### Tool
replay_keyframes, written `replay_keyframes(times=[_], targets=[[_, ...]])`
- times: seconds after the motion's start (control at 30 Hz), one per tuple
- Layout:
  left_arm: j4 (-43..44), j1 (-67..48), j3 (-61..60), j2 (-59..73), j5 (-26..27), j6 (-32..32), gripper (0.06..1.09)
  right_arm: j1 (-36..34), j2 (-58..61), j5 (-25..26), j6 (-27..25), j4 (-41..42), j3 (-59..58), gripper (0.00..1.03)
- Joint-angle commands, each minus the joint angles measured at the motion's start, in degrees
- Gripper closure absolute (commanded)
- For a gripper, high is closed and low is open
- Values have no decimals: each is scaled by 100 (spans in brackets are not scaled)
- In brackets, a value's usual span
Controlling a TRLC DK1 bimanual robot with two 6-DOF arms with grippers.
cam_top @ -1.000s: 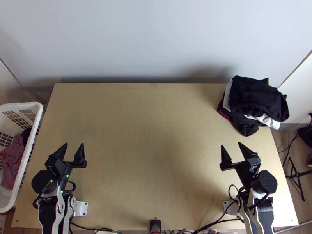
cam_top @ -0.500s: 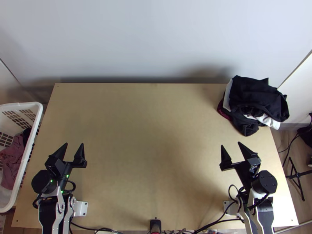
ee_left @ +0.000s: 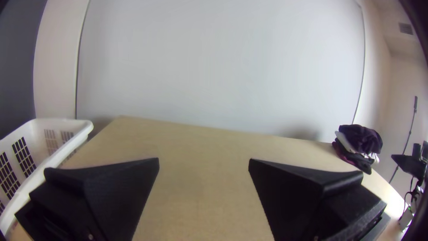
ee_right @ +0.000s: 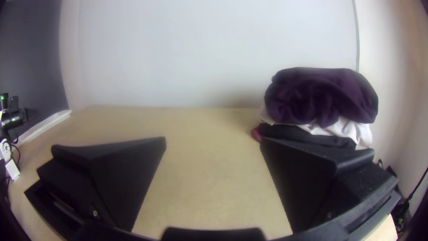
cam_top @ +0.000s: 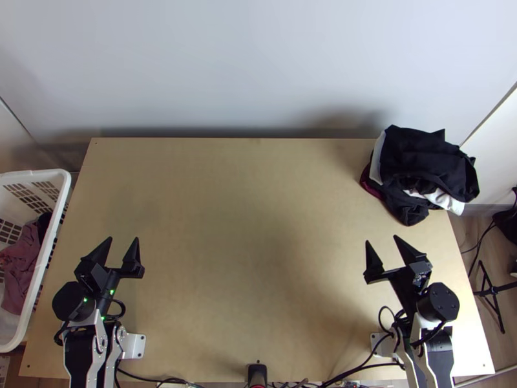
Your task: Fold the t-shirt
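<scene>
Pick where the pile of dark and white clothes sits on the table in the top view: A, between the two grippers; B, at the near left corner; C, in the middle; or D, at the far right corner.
D: the pile of clothes lies at the far right corner of the table, beyond the right gripper.
</scene>
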Motion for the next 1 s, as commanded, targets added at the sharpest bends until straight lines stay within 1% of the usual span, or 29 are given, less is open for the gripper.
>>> replay_keyframes(times=[0.0,0.07,0.13,0.2,0.23,0.3,0.43,0.67,0.83,0.9,0.97], targets=[[5,35,8,-8,1,1,11,324,-8,13,10,26,11,4],[66,52,8,-8,1,72,11,412,-8,57,36,193,28,4],[128,44,8,-8,1,335,11,403,-17,92,45,272,46,4],[101,26,8,-8,1,362,11,403,-17,136,247,272,46,4],[75,8,8,-8,1,344,11,403,-17,259,379,290,46,4],[13,-44,8,-8,1,327,11,368,-17,409,414,334,55,4],[-4,-44,8,10,-16,353,11,218,-8,488,555,272,11,4],[268,44,43,1,-236,300,11,183,1,567,519,492,107,4],[198,114,96,63,-298,608,11,139,71,672,493,483,169,4],[233,114,148,247,-289,713,11,139,273,681,502,580,274,5],[268,114,351,608,-298,713,11,148,748,708,537,668,547,5]])
